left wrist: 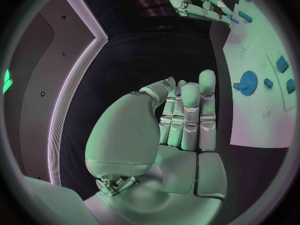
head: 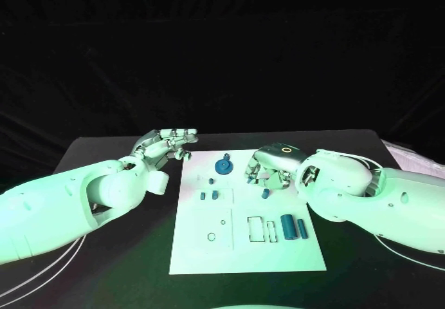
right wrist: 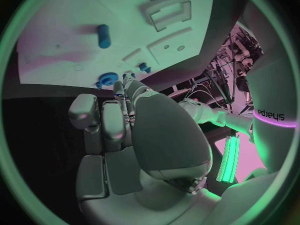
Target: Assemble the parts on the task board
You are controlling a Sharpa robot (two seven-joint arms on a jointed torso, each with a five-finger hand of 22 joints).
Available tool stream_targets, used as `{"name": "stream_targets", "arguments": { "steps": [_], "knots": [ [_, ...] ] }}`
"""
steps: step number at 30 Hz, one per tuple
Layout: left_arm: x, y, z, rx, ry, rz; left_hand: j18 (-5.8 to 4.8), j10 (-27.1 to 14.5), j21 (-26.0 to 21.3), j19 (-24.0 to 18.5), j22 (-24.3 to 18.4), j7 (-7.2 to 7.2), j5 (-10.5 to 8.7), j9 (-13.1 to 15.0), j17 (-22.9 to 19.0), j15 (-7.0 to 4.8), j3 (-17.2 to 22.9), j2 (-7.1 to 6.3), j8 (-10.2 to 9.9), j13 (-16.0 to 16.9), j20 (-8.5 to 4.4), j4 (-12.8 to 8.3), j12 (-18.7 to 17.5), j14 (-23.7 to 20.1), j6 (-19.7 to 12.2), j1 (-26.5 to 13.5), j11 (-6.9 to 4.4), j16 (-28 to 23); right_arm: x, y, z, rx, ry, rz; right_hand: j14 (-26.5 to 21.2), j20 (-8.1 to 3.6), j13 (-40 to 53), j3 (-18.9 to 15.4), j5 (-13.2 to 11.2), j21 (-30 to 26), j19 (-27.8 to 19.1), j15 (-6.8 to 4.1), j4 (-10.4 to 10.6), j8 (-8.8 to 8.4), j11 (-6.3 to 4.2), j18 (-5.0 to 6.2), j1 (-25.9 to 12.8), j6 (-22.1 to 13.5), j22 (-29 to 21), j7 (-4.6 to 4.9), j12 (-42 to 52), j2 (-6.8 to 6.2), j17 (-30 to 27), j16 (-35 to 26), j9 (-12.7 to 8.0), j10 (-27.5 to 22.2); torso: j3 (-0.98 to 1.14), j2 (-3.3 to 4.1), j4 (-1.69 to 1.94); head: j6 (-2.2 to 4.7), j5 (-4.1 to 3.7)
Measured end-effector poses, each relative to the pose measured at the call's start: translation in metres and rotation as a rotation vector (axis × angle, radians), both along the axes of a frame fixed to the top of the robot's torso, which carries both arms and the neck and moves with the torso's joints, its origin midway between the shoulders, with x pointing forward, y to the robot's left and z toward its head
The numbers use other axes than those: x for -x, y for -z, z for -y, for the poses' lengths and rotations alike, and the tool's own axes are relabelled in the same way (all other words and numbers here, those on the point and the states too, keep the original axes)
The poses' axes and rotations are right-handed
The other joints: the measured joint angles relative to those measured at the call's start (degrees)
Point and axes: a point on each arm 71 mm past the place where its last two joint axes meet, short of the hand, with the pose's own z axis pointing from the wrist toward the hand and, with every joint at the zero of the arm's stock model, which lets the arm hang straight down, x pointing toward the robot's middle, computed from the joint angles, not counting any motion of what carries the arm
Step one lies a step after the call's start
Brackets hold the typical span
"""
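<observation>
1. The flat rectangular task board [head: 243, 257], in the lower middle of the head view, is plain white with thin dark outlines drawn on it.
2. The round toothed gear part [head: 224, 166], at the board's upper middle, is blue.
3. The two short cylinder parts [head: 294, 228], at the board's right, are dark blue.
4. The table top [head: 111, 270], at lower left, is black.
5. The left hand [head: 170, 145] and right hand [head: 270, 168] are silver.

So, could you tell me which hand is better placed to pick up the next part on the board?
Probably the right hand: it hovers over the task board, fingers holding a small blue part. The left hand sits off the board's edge, holding nothing.
</observation>
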Motion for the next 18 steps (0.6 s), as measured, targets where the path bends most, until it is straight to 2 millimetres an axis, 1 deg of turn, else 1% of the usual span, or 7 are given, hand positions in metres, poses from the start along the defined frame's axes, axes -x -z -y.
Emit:
{"name": "stream_targets", "arguments": {
  "steps": [4,8,9,11,14,18],
  "knots": [
    [0.001,0.0,0.002,0.002,0.005,0.0,0.0,0.0,0.0,0.0,0.0,0.0,0.0,0.0,0.0,0.01,0.0,0.0,0.0,0.0,0.0,0.0,0.0,0.0,0.0,0.0,0.0,0.0,0.01,0.006,-0.018,-0.022,-0.047,-0.021,0.0,0.0,0.0,0.1,0.0,0.0,0.0,0.0,-0.1,-0.11,0.0,0.0,0.0,0.0,0.0,0.0,-0.1,0.0,0.0,0.0,0.0,0.0,-0.09,0.0,0.05,-0.38,0.66],
    [0.002,-0.001,0.004,0.005,0.011,-0.001,0.0,0.0,0.0,0.0,0.0,0.0,0.0,0.0,0.0,0.01,0.0,0.0,0.0,0.0,0.0,0.0,0.0,0.0,0.0,0.0,0.0,0.0,0.02,0.023,-0.035,-0.035,-0.086,-0.063,0.0,0.0,0.0,0.5,-0.1,0.2,0.0,0.0,-0.2,-0.12,0.0,0.0,0.0,-0.1,0.0,0.04,-0.3,0.0,0.0,0.2,0.0,0.0,-0.16,0.01,0.03,-0.64,1.4],
    [0.002,-0.001,0.004,0.005,0.012,-0.001,0.0,0.0,0.0,0.0,-0.1,0.0,0.0,0.0,0.0,0.01,0.0,0.0,0.0,0.0,0.0,0.0,0.0,0.0,0.0,0.0,0.0,0.0,0.023,0.027,-0.039,-0.037,-0.095,-0.074,0.0,0.0,0.0,0.5,-0.1,0.2,0.0,0.0,-0.2,-0.12,0.01,0.0,-0.3,-0.1,0.0,0.05,-0.3,-0.28,0.0,0.2,0.0,0.0,-0.16,0.01,0.02,-0.72,1.54],
    [0.003,-0.001,0.004,0.005,0.012,-0.001,0.0,0.0,0.0,0.0,-0.1,0.0,0.0,0.0,0.0,0.01,0.0,0.0,0.0,0.0,0.0,0.0,0.0,0.0,0.0,0.0,0.0,0.0,0.027,0.035,-0.045,-0.04,-0.11,-0.092,0.0,0.0,0.0,0.5,-0.1,0.2,0.0,0.0,-0.2,-0.13,0.01,0.0,-0.3,-0.1,0.0,0.05,-0.5,-0.31,0.0,0.2,0.0,0.0,-0.16,0.04,0.0,-0.81,1.87],
    [0.003,-0.001,0.004,0.005,0.013,-0.002,0.0,0.0,0.0,0.0,-0.1,0.0,0.0,0.0,0.0,0.08,0.0,0.0,0.0,0.0,0.0,0.0,0.0,0.1,0.0,0.0,0.0,0.0,0.029,0.043,-0.052,-0.039,-0.124,-0.109,0.0,0.0,0.0,0.7,-0.1,0.2,0.0,0.0,-0.3,-0.23,0.01,0.0,-0.3,-0.1,0.0,0.05,-0.6,-0.31,0.0,0.2,0.0,0.0,-0.11,0.09,-0.02,-1.01,2.26],
    [0.003,-0.001,0.005,0.006,0.015,-0.002,0.0,0.0,0.0,0.0,-0.1,0.0,0.0,0.0,0.0,0.09,0.0,0.0,0.0,0.0,0.0,0.0,0.0,0.1,0.0,0.0,0.0,0.0,0.031,0.052,-0.057,-0.032,-0.134,-0.127,0.0,0.0,0.0,0.7,-0.2,0.2,0.0,0.0,-0.3,-0.28,0.01,0.0,-0.3,-0.1,0.0,0.07,-0.6,-0.31,0.0,0.2,0.0,0.0,-0.09,0.1,0.0,-1.27,2.49]
  ]
}}
